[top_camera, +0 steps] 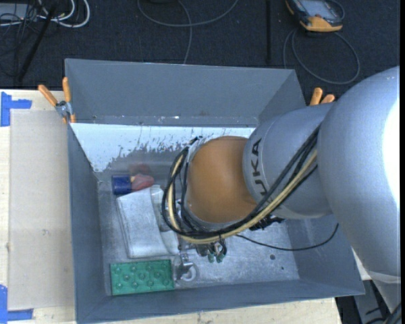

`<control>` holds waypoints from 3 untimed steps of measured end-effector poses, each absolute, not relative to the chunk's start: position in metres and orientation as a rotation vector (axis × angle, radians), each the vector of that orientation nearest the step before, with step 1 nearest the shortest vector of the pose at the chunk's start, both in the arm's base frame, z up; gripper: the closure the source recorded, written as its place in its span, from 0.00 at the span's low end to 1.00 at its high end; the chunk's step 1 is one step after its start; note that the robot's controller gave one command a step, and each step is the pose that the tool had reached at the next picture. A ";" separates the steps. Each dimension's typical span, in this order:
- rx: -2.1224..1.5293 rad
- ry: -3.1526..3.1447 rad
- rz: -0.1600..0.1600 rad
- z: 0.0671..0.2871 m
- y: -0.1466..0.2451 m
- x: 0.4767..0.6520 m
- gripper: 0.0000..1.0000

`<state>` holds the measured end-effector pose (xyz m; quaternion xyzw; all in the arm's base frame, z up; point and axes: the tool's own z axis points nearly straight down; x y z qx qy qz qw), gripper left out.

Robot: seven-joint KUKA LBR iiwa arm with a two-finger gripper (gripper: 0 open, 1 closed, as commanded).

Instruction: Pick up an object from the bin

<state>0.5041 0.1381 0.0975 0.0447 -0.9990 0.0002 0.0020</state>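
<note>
My gripper (186, 268) hangs low near the bin's front wall, below the orange cover on the wrist. It is right beside the right end of a flat green studded plate (142, 276) that lies along the front wall. Whether it touches the plate I cannot tell. Just behind the plate, to the gripper's left, lies a flat whitish packet (140, 225). The arm's cables run just beside the packet's right side.
A small blue thing (121, 183) and a reddish one (142, 180) lie together at the bin's back left, behind the packet. The arm and its cables cover the bin's middle and right. Bare floor shows at the front right.
</note>
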 end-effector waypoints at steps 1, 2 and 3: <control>0.136 -3.134 0.001 0.098 0.138 0.504 1.00; 0.136 -3.135 0.001 0.098 0.138 0.504 0.00; 0.133 -3.135 0.001 0.098 0.137 0.504 1.00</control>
